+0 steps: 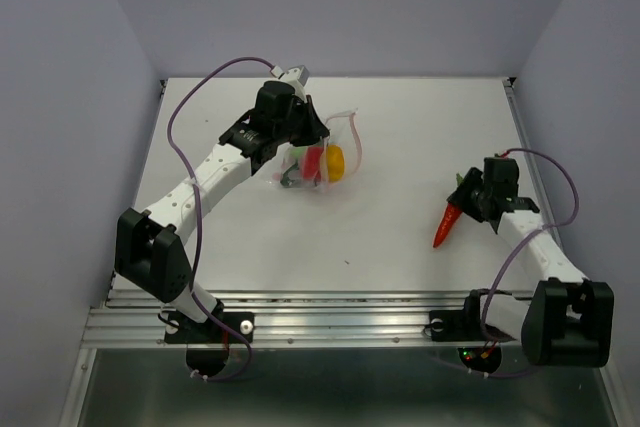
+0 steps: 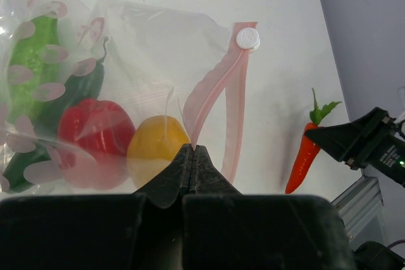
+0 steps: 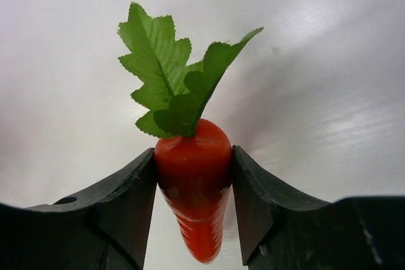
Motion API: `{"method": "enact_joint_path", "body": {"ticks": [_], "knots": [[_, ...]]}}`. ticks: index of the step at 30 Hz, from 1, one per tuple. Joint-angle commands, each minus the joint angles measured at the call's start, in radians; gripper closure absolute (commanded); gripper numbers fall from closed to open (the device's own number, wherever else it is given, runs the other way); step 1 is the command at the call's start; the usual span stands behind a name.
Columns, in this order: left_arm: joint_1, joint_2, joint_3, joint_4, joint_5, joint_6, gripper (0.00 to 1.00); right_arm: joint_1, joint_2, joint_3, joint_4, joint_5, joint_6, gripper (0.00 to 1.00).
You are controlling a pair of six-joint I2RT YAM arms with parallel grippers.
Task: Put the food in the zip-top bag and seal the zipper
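The clear zip-top bag (image 2: 136, 42) lies at the table's far middle and holds a light green pod (image 2: 28, 61), a dark green cucumber (image 2: 85, 86), a red bell pepper (image 2: 95, 128) and a yellow-orange piece (image 2: 157, 147). My left gripper (image 2: 192, 148) is shut on the pink zipper (image 2: 212, 99) at the bag's mouth, and a white slider (image 2: 247, 38) sits at the strip's far end. At the right, my right gripper (image 3: 193, 162) is shut on the orange carrot (image 3: 193, 181), both fingers (image 3: 130, 188) pressing its sides just below the green top. The top view shows the same carrot (image 1: 447, 225) pointing down-left.
The white table (image 1: 400, 137) ends in walls at the back and sides. A metal rail (image 1: 300, 317) runs along the near edge by the arm bases. Purple cables (image 1: 185, 112) loop above both arms.
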Motion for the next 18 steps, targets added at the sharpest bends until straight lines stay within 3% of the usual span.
{"method": "enact_joint_path", "body": {"ticks": [1, 4, 5, 9, 14, 18], "knots": [[-0.002, -0.028, 0.017, 0.033, 0.012, 0.006, 1.0, 0.153, -0.132, 0.092, 0.262, -0.074, -0.063, 0.69], [-0.004, -0.023, 0.025, 0.032, 0.013, -0.005, 1.0, 0.283, -0.149, 0.167, 0.466, -0.028, -0.081, 0.68], [-0.004, -0.023, 0.028, 0.03, 0.013, -0.007, 1.0, 0.361, -0.147, 0.172, 0.609, -0.015, -0.115, 0.68], [-0.002, -0.006, 0.055, 0.004, 0.012, -0.02, 1.0, 0.468, -0.12, 0.141, 1.021, -0.004, -0.198, 0.68], [-0.001, 0.006, 0.075, -0.003, 0.016, -0.033, 1.0, 0.519, -0.028, 0.135, 1.337, -0.014, -0.25, 0.67], [-0.001, 0.035, 0.103, -0.019, 0.036, -0.042, 1.0, 0.586, 0.045, 0.14, 1.494, -0.034, -0.27, 0.66]]}}
